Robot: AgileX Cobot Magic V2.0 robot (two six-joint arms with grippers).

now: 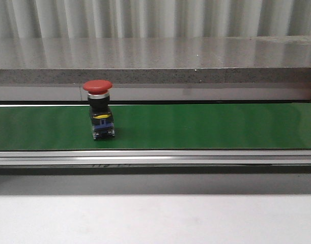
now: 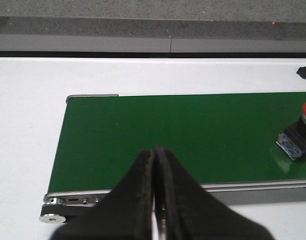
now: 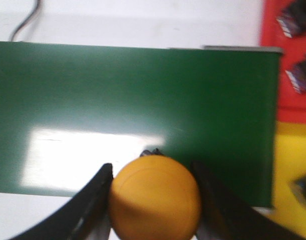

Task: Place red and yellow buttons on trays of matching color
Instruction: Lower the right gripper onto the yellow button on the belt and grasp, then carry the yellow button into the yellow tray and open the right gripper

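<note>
Yellow button (image 3: 155, 197) is sitting clamped in the right gripper (image 3: 154, 200) over the belt (image 3: 132, 110)'s end, near the yellow tray (image 3: 293, 150). Left gripper (image 2: 154, 200) is hanging closed, empty. Red button (image 1: 98, 109) is standing upright mid-belt; risk: it's toppling if grabbed off-centre.

No legible text or markings.
</note>
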